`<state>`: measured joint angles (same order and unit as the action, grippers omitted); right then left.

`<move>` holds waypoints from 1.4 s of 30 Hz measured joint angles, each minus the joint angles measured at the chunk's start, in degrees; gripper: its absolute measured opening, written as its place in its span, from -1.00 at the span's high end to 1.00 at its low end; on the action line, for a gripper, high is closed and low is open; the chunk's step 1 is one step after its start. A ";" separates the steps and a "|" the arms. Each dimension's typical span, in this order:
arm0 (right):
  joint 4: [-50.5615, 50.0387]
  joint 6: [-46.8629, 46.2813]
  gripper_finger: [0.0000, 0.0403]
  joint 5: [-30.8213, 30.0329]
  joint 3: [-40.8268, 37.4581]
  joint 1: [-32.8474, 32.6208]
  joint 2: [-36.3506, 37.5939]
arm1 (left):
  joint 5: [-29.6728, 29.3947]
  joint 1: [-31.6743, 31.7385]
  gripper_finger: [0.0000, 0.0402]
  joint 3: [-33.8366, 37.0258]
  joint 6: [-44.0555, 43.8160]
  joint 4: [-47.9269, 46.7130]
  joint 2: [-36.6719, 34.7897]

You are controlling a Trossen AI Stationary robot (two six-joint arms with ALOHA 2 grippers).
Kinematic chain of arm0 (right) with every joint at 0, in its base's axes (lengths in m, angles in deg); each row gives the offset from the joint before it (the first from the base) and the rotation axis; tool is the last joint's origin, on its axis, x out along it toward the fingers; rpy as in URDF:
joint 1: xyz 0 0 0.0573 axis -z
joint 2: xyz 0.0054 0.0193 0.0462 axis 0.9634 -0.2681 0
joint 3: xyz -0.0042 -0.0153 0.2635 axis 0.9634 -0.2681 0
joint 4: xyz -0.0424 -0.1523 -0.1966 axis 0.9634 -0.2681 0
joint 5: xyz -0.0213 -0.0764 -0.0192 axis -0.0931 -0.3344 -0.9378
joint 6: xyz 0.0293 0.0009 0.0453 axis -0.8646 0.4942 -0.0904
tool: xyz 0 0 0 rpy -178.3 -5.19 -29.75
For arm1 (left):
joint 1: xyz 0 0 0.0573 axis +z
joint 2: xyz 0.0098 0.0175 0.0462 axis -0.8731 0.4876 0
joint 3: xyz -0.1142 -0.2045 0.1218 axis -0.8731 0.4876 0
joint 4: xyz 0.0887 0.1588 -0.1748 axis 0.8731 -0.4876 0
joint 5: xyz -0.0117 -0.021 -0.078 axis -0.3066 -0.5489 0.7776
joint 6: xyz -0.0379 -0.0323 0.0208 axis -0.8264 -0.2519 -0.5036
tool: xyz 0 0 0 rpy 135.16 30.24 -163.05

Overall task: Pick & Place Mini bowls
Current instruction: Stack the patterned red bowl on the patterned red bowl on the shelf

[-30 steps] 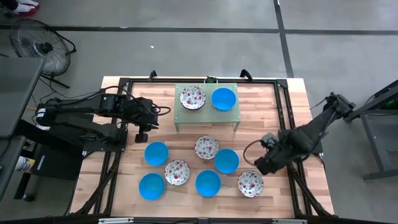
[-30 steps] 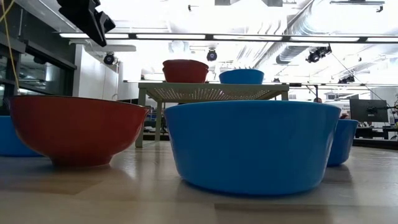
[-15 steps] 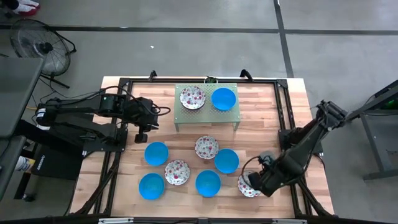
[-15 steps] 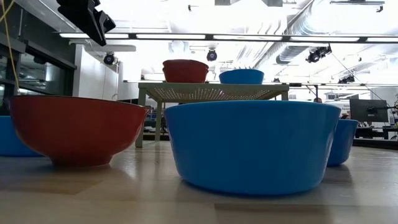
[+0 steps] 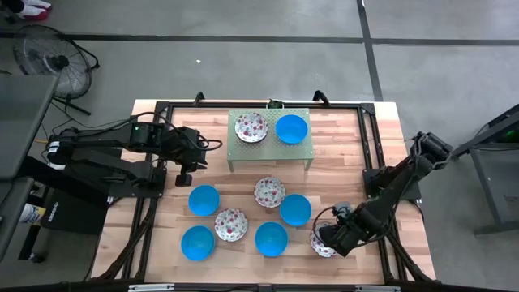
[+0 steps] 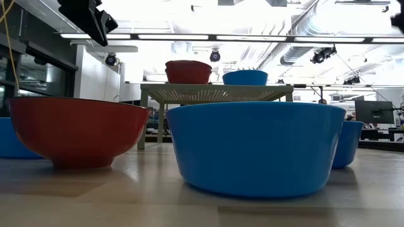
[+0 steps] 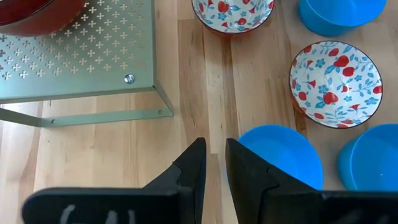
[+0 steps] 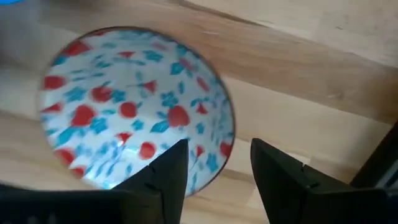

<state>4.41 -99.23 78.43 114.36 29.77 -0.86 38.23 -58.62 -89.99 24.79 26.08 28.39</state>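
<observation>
**Q:** So, from above — where are you?

**A:** My right gripper [image 5: 327, 239] sits over the floral bowl [image 5: 323, 242] at the near right of the table [image 5: 381, 130]. My left gripper [image 5: 184, 176] hangs left of the green stand [image 5: 268, 146], waiting. On the stand: one floral bowl [image 5: 250, 126], one blue bowl [image 5: 291, 128]. Near the middle of the table: four blue bowls, two floral.

**Q:** Low view?

**A:** A big blue bowl [image 6: 255, 148] up close, a red-sided bowl [image 6: 77, 131] left of it, the stand [image 6: 214, 93] far behind with two bowls on top. Part of an arm shows at upper left.

**Q:** Left wrist?

**A:** Fingers [image 7: 191, 168] nearly together, a narrow gap between them, nothing held. Past them: a blue bowl [image 7: 283, 155], a floral one [image 7: 336, 84], the stand's corner [image 7: 93, 56].

**Q:** Right wrist?

**A:** Fingers [image 8: 168, 171] spread apart, one over the floral bowl's [image 8: 134, 106] inside, one outside its rim. Closing — not yet clamped on it. The bowl rests on the wood.
</observation>
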 joint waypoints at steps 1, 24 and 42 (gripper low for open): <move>1.13 -0.18 0.21 0.44 -1.02 0.04 0.00 | 0.01 0.00 0.71 0.00 -0.01 -0.02 0.00; 12.14 -0.92 0.89 0.82 -9.92 -0.01 0.36 | 1.20 0.02 0.71 0.00 -0.39 -0.07 0.02; -1.58 4.19 0.99 -6.02 -2.78 -0.01 8.14 | 2.12 0.02 0.71 0.00 -1.07 0.33 0.02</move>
<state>2.83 -95.04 72.41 111.58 29.76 7.28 40.35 -58.60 -89.99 23.72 26.41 28.42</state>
